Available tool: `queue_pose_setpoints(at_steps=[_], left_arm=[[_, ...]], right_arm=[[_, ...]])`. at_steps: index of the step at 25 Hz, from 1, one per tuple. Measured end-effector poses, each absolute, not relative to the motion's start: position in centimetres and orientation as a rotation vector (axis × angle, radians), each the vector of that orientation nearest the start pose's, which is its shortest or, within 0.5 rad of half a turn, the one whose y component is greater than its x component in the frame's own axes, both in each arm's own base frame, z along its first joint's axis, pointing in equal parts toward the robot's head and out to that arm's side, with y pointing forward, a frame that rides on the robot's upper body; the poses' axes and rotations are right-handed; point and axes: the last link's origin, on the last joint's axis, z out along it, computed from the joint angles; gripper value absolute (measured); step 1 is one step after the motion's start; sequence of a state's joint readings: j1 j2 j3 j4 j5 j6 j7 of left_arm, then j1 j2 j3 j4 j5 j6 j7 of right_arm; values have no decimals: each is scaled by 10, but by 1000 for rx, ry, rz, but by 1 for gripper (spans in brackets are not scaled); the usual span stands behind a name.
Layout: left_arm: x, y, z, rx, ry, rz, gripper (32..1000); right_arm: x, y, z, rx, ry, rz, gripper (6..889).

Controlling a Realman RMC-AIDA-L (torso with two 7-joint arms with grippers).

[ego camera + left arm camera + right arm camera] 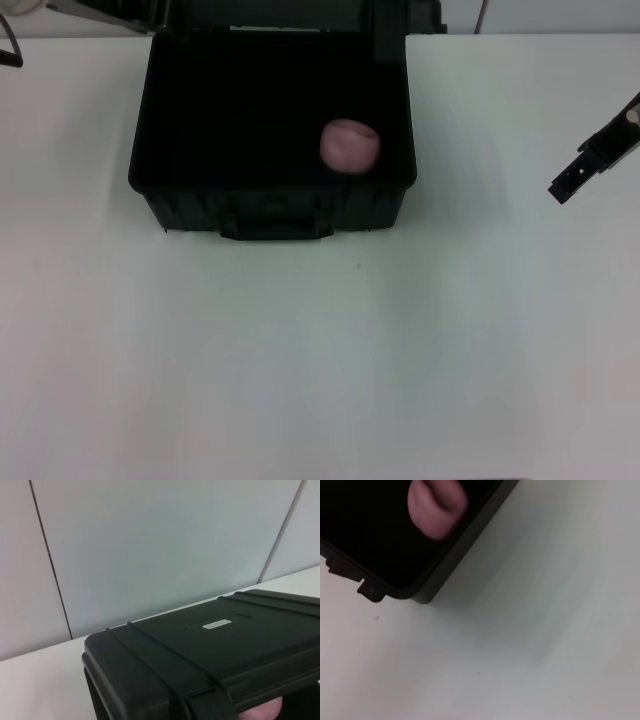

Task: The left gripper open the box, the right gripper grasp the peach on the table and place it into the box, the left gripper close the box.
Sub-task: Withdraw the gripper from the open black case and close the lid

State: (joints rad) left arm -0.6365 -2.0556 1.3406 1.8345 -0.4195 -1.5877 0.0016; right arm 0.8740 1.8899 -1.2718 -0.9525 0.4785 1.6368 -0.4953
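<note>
Peach (350, 146) lies inside the open box (270, 205); right gripper (575, 177) hangs empty over the worktop (320, 360), opening unclear. Only closing the lid (210, 645) remains.

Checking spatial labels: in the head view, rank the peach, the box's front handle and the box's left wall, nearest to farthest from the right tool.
1. Peach, inside the box, right side.
2. Front handle, front centre.
3. Left wall, far side from the right tool.

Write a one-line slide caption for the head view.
Peach lies inside the open black box on the white table; the right pincer hangs off to its right.
</note>
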Motion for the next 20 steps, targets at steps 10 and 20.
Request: queue_pose_setpoints(at_steps=[10,20], left_arm=[[-89,365,83,-2129,-1066,26,390],[-89,361,76,-2149,-1068,60,396]], right_arm=[[204,405,56,-2389,1182,-747,833],[203,406,56,-2388,1180,-739,833]])
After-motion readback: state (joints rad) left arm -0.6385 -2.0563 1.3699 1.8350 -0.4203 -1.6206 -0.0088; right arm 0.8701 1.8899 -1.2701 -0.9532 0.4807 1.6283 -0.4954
